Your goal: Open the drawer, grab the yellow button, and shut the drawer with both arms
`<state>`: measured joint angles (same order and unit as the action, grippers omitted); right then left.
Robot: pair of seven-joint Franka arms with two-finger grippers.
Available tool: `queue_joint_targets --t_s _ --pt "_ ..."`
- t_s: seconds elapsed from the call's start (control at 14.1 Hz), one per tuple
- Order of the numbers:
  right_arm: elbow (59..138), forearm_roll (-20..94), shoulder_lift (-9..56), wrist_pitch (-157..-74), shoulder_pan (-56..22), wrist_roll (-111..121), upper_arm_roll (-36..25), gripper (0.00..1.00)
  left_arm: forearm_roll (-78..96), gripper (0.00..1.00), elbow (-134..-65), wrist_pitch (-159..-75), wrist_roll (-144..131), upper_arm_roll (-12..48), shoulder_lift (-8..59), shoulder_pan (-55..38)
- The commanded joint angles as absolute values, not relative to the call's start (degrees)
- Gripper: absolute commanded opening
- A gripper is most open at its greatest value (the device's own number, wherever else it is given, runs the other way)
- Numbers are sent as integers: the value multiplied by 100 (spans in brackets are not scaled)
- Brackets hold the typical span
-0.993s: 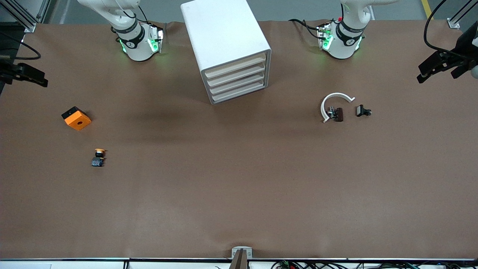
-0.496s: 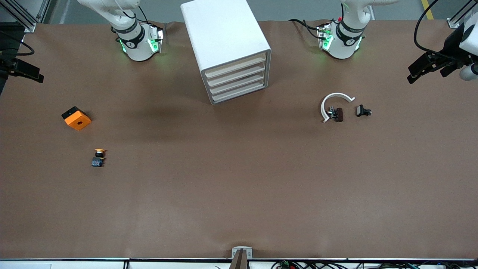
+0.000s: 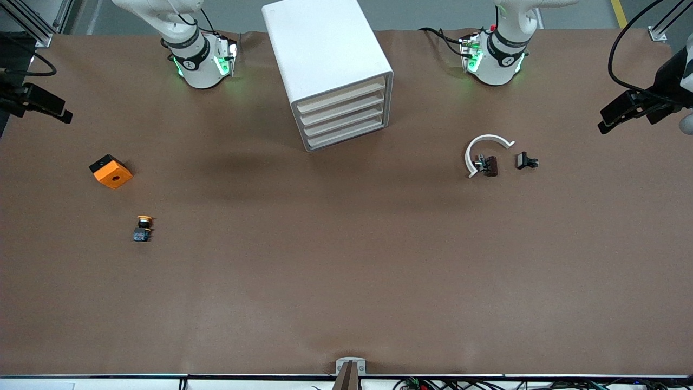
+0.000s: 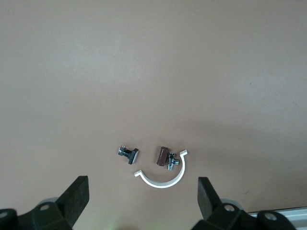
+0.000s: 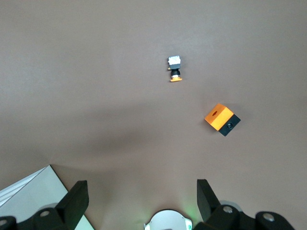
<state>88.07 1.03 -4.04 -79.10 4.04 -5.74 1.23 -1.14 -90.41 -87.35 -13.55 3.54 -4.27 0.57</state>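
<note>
White cabinet (image 3: 329,65) sits shut midway between both high, open-jawed grippers, left (image 4: 143,191) and right (image 5: 139,191), neither nearer.

A matt brown table (image 3: 346,271) covering, paper-like, with faint creases. At its twelve o'clock edge stands a smooth white plastic-looking cabinet (image 3: 325,49) with a satin sheen; its four drawers (image 3: 344,114) have matt cream fronts. The arms (image 3: 189,49) are glossy white with black bands. An orange block (image 3: 112,172) looks like smooth plastic with one black side. The button (image 3: 143,228) has a yellow-orange cap on a black-and-blue body. A white arc (image 3: 484,143) looks like matt plastic; the small parts (image 4: 165,158) beside it mix brown, black and shiny metal.
</note>
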Motion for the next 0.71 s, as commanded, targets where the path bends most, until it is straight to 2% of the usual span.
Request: queue_joint_targets --t_s 0.0,0.14,0.64 --pt "9246 141 -765 -8112 167 -581 -113 100 -167 100 -8903 -8666 -1205 430 -378 53" --pt "9246 149 -782 -8104 158 -449 -167 100 -193 100 -8930 -8666 -977 632 -439 44" --pt "9211 106 -861 -8121 176 -291 -167 100 -263 100 -8912 -8666 149 580 -422 122"
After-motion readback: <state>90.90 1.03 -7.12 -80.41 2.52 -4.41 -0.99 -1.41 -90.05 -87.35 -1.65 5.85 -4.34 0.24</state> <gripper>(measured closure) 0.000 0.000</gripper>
